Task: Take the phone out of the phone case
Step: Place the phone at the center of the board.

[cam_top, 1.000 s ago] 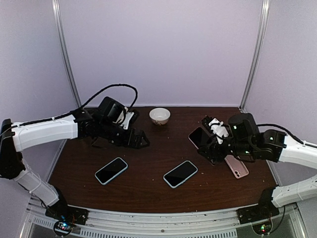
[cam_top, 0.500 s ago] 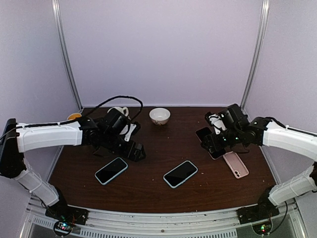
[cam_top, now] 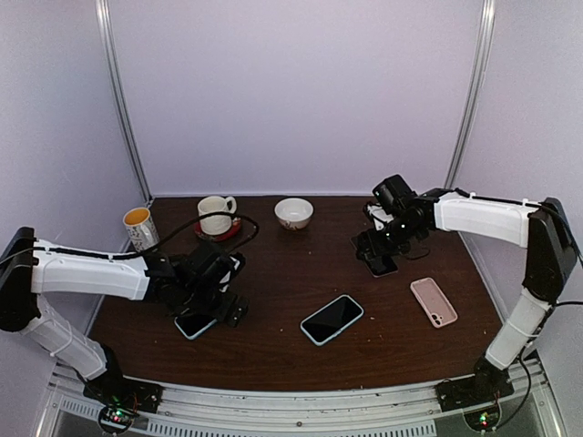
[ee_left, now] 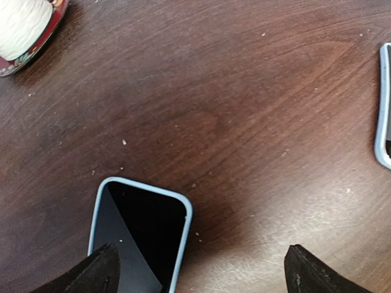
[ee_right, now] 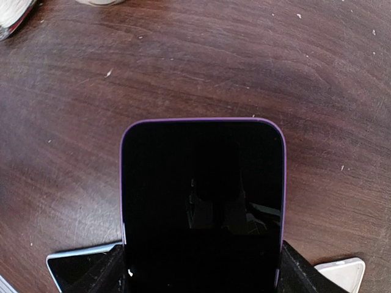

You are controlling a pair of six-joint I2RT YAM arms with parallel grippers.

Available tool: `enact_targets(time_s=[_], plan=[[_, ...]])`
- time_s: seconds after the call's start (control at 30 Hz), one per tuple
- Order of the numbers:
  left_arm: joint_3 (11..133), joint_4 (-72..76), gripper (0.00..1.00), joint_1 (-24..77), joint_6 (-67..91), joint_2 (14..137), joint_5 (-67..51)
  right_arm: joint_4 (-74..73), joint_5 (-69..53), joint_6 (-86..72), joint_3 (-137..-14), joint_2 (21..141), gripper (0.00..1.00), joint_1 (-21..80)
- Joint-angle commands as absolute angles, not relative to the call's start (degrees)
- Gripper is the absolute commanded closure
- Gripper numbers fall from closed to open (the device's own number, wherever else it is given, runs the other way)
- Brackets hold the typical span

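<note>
A dark phone with a purple rim sits between the fingers of my right gripper, which is shut on it, low over the back right of the table. An empty pink phone case lies to its near right. My left gripper is open over the far end of a phone in a light-blue case; one fingertip overlaps the screen. In the top view this gripper hides most of that phone. A second blue-cased phone lies at the centre front.
A white bowl stands at the back centre. A white mug on a red saucer and a paper cup stand at the back left. Bare table lies under the held phone. The second phone's edge shows at the left wrist view's right.
My left gripper has moved toward the near left and come down over the left blue-cased phone. My right gripper has carried the purple-rimmed phone back, away from the pink case.
</note>
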State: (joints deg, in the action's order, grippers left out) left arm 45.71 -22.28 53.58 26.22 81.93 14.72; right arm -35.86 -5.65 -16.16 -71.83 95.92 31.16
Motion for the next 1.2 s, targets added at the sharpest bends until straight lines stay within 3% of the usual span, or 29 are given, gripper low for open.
enact_targets(time_s=[0.0,0.4,0.63,1.17], plan=[[43.53,-14.77,0.03,53.74,24.23,80.16,18.47,-37.08,-4.41,-17.67,-77.77,99.32,0.65,29.10],[41.04,-10.75,0.03,53.74,22.34,79.31,17.14,-47.74,-1.92,-18.08,-97.99,119.32,0.63,22.09],[41.31,-10.64,0.03,53.71,21.93,79.96,16.79,-49.23,-3.52,-18.46,-102.14,125.54,0.57,20.23],[42.18,-11.47,0.02,54.19,22.42,80.90,17.44,-45.09,-6.72,-20.50,-92.50,123.58,0.24,20.21]])
